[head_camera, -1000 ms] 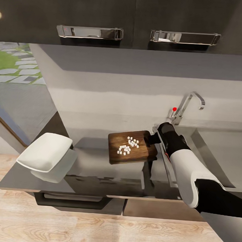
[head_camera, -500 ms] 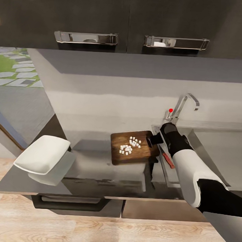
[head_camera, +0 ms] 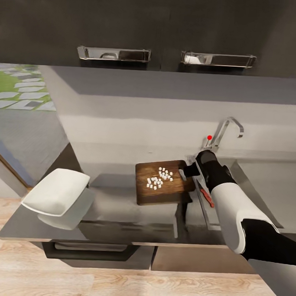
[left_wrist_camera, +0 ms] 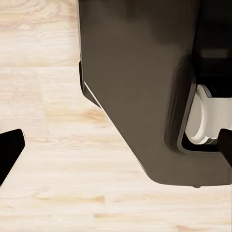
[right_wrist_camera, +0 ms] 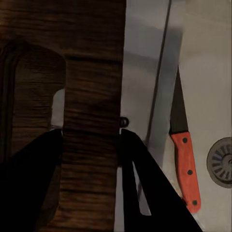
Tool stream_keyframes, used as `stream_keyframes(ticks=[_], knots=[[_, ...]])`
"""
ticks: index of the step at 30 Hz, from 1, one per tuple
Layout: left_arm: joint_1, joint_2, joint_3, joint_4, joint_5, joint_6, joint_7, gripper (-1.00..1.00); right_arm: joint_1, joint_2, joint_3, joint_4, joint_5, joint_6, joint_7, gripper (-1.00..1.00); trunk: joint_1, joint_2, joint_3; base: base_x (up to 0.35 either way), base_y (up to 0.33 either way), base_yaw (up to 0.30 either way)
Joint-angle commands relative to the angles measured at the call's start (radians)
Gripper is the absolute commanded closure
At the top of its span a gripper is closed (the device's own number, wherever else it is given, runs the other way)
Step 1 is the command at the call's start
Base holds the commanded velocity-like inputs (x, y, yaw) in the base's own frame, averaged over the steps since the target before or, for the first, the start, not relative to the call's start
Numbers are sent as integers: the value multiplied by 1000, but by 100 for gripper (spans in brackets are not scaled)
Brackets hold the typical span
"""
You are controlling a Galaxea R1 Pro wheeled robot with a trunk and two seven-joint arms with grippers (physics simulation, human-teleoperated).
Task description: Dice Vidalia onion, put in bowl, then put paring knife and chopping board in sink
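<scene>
Since a second ago the board (head_camera: 163,182) has lifted slightly at its sink-side end and the knife (head_camera: 206,195) has come into sight beside the right arm; the camera has shifted a little too. The right gripper (head_camera: 186,171) is clamped on the board's end nearest the sink (head_camera: 267,189), one finger (right_wrist_camera: 29,183) on each side of the wood in the right wrist view. White onion dice (head_camera: 160,178) lie scattered on the middle of the board. The knife (right_wrist_camera: 183,159) lies in the sink, just beside the board's gripped end, its handle near the drain (right_wrist_camera: 221,161). The bowl (head_camera: 56,192) sits at the counter (head_camera: 117,233) end far from the sink, well apart from the board. The left gripper (left_wrist_camera: 116,145) hangs over the wood floor (left_wrist_camera: 43,121) with its fingertips wide apart, holding nothing.
</scene>
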Motion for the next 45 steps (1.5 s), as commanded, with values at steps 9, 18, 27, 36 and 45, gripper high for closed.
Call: stream_keyframes(ticks=[9, 18, 27, 36, 45], knots=[[-2, -1, -8, 4, 10, -7, -6, -100, -1, 1, -6, 8, 7, 3, 7, 100, 1, -2, 10, 0, 134, -45], [-2, 0, -8, 4, 10, -7, -6, -100, -1, 3, -6, 9, 7, 3, 8, 100, 1, -2, 24, 0, 2, -62], [-2, 0, -8, 4, 10, -7, -6, -100, -1, 6, -6, 9, 6, 3, 9, 100, 1, -2, 37, 0, 0, -64], [-2, 0, -8, 4, 10, -7, -6, -100, -1, 8, -6, 9, 6, 2, 9, 100, 1, -2, 51, 0, 1, -65], [-2, 0, -8, 4, 10, -7, -6, -100, -1, 9, -6, 9, 6, 2, 9, 100, 1, -2, 65, -40, 161, -65]])
